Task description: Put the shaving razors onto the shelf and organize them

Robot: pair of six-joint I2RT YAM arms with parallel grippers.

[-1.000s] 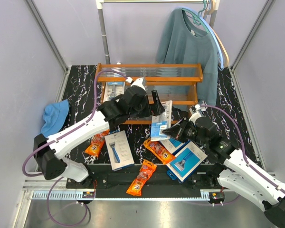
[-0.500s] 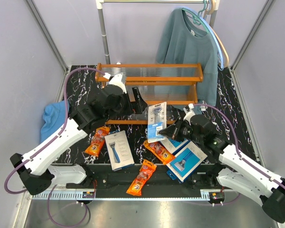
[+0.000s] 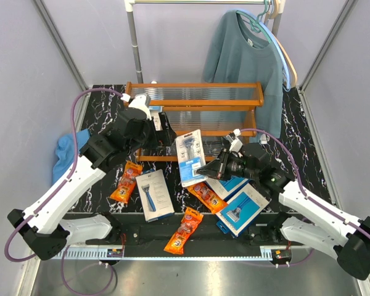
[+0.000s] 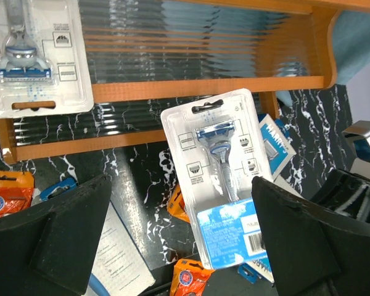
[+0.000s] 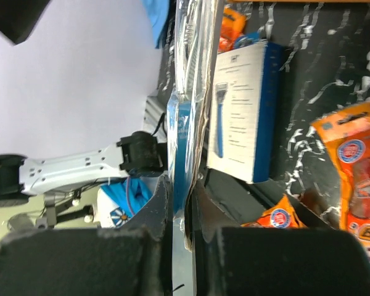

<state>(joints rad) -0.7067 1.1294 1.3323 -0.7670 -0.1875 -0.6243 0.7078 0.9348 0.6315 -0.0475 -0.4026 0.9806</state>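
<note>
- Orange-brown wooden shelf with wire tiers [image 3: 197, 86]: only one grey-blue blister-card razor [image 4: 34, 55] sits on it, at the left end.
- Three flat razor boxes [image 3: 154, 194]: on the black marbled counter [image 3: 105, 98] before the shelf, unplaced.
- Second blister card [image 3: 190, 157]: clamped in the right hand [image 3: 208, 168], before the shelf. The left hand [image 3: 165, 129] is spread wide and empty.
- Three small orange bags [image 3: 184, 229]: before the shelf, unplaced.

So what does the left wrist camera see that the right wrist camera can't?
Only the left wrist view shows the shelf with its wire tiers, the shelved blister card resting on it, and the printed front of the held blister card. Only the right wrist view shows the grip itself: the right gripper shut on that card, seen edge-on. Both show the held card, orange bags and the black marbled table.
</note>
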